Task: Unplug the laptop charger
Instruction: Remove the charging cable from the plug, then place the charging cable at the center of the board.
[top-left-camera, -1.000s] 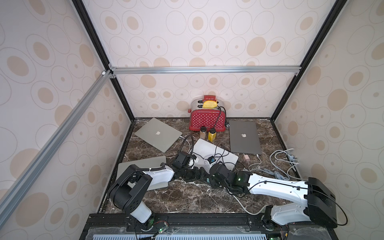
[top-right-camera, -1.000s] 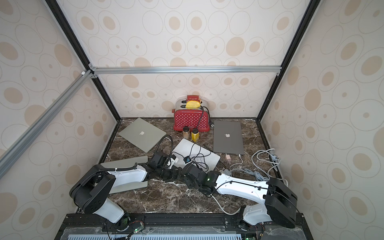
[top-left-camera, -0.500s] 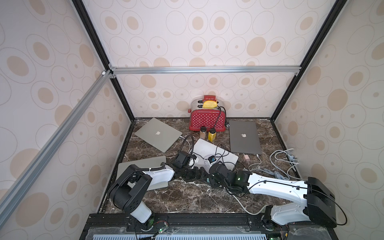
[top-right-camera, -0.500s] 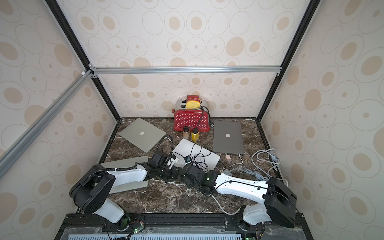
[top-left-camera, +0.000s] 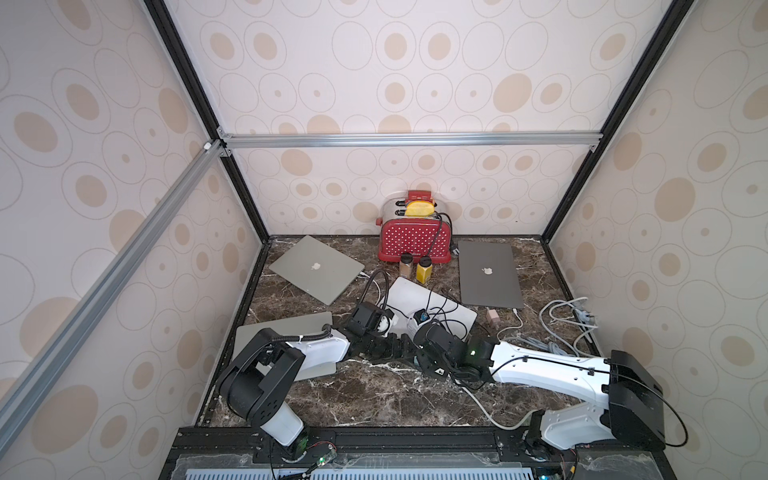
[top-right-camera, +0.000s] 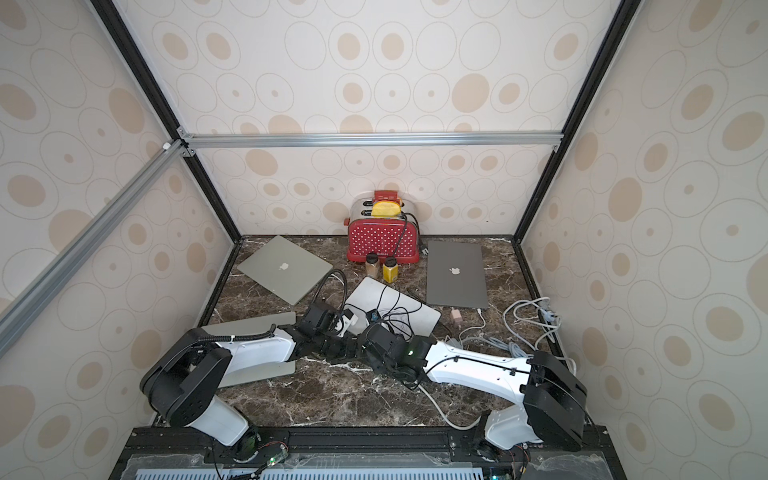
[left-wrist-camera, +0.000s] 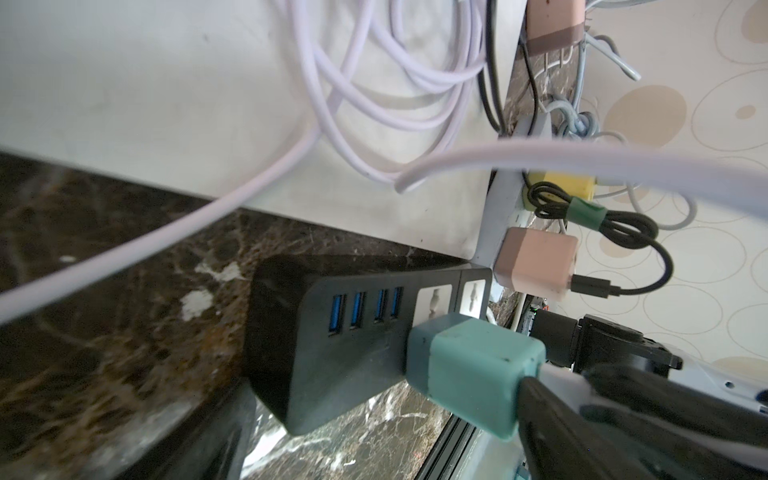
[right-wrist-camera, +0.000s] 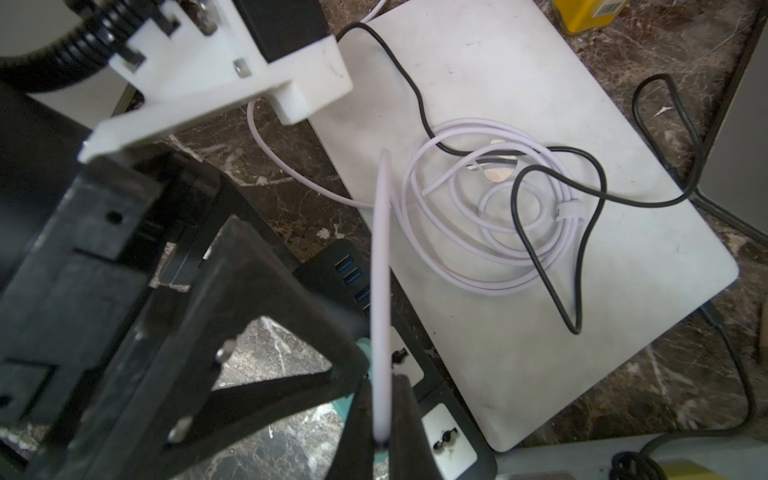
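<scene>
Little has shifted in the last second. Both arms sit nearly where they were, and the right gripper (right-wrist-camera: 384, 440) has only nipped fully shut on the pale cable (right-wrist-camera: 380, 291) just behind the teal charger (left-wrist-camera: 473, 370). The charger is still seated in the black power strip (left-wrist-camera: 332, 345). The left gripper (top-left-camera: 382, 348) stands wide open, seemingly straddling that strip without clamping it. The grip looks set, and the pull is yet to come.

The teal charger (right-wrist-camera: 362, 348) is mostly hidden behind the right hand (right-wrist-camera: 383, 428).

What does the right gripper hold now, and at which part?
The white cable, pinched by the fingers just behind the teal charger.
</scene>
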